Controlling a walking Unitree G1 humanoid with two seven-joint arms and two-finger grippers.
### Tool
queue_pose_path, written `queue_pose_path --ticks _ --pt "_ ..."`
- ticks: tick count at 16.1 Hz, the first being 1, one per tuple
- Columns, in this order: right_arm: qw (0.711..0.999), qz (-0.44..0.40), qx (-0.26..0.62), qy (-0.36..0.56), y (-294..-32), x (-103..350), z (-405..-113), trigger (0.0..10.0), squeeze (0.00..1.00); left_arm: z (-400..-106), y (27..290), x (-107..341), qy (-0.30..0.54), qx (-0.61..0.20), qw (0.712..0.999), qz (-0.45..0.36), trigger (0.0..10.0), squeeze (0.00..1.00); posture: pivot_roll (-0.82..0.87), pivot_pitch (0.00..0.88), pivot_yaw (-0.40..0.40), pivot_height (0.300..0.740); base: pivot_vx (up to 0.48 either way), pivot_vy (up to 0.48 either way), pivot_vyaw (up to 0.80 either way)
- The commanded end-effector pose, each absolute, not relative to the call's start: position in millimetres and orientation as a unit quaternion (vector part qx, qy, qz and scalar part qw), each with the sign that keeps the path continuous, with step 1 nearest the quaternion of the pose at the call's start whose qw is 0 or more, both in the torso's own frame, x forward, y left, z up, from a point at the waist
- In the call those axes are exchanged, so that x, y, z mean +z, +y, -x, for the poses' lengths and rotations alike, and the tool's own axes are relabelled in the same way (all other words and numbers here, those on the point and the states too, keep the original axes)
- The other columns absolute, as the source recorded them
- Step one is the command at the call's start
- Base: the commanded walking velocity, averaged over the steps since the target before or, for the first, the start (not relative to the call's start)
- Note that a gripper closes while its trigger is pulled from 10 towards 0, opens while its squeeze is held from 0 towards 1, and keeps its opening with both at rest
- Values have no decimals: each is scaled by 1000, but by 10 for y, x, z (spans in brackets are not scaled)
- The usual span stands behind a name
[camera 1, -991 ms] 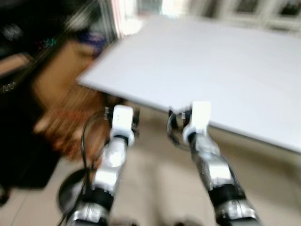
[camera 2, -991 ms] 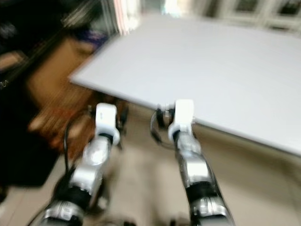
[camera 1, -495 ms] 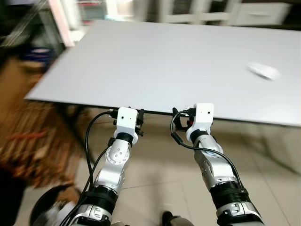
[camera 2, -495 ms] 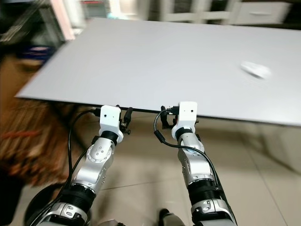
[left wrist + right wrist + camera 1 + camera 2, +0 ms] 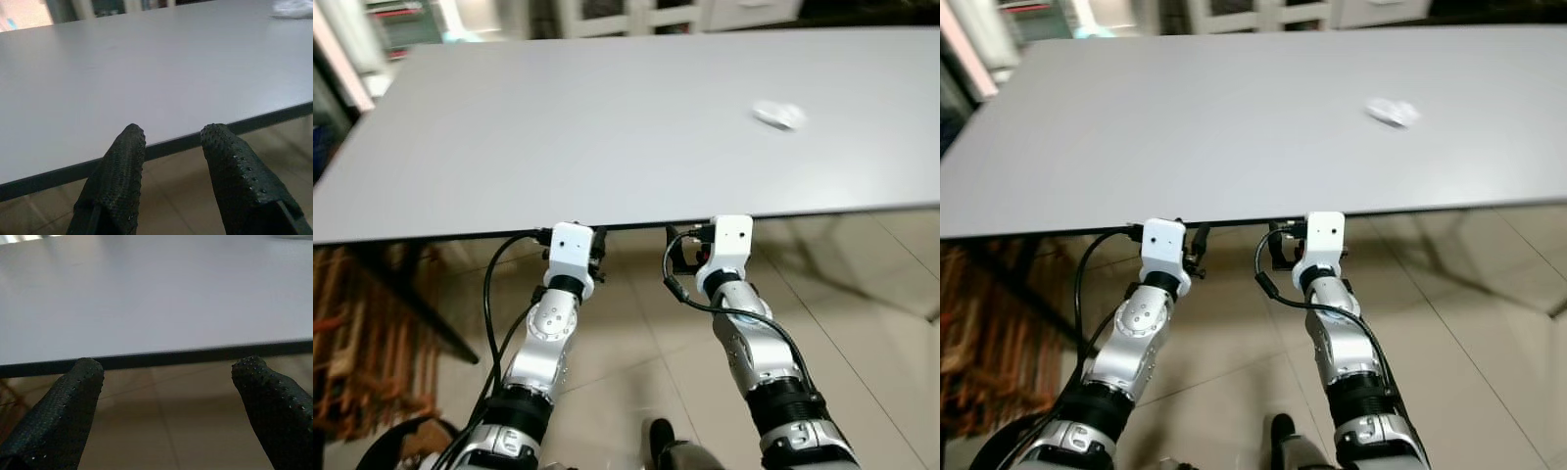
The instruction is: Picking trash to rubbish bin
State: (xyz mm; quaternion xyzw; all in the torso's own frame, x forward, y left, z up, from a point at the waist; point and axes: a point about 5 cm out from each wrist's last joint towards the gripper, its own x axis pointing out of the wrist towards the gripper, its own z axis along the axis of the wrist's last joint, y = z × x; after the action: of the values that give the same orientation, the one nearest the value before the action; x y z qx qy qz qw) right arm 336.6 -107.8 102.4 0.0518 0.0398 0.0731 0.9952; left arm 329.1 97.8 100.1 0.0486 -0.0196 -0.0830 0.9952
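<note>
Both grippers sit at the near edge of a grey table [image 5: 607, 127], raised side by side over a tiled floor [image 5: 636, 343]. Seen from its wrist camera, the left gripper [image 5: 173, 134] has its two black fingers [image 5: 122, 161] parted by a narrow gap, holding nothing, tips level with the table's dark edge. The right gripper [image 5: 168, 369] is spread wide, also holding nothing, its fingers [image 5: 73, 391] just below that same edge. From the head camera, each silver arm ends in a white wrist block tucked against the tabletop's rim, black cables looping between them; the left gripper [image 5: 597, 245] and right gripper [image 5: 680, 245] are close together near the middle of the near side. On the tabletop, well beyond the right gripper and toward the far right, lies a small crumpled white piece of trash [image 5: 779, 115], blurred in outline, apart from both grippers. Brown wooden slats [image 5: 352, 343] stand on the floor to the robot's left, beside a dark table leg [image 5: 421, 313].
</note>
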Motion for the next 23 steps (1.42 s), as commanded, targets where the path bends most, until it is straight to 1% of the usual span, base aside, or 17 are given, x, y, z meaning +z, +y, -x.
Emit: queue_pose_path --ticks 1,8,15,23 --pt "996 -50 72 29 -1083 1052 -3369 10000 0 -3286 974 988 -16 -80 995 -50 10000 0 -52 136 35 740 0 0 0" --pt "996 -50 71 34 -1086 1039 -3368 10000 0 -3290 982 980 -13 -75 995 -61 10000 0 -52 136 35 740 0 0 0" --pt "996 -49 72 35 -1073 1033 -3368 10000 0 -3294 996 974 -10 -73 995 -61 10000 0 -52 128 37 740 0 -446 0" --pt "995 -54 73 33 -1067 1030 -3361 10000 0 -3293 989 976 -11 -75 995 -61 10000 0 -58 115 41 740 0 -382 0"
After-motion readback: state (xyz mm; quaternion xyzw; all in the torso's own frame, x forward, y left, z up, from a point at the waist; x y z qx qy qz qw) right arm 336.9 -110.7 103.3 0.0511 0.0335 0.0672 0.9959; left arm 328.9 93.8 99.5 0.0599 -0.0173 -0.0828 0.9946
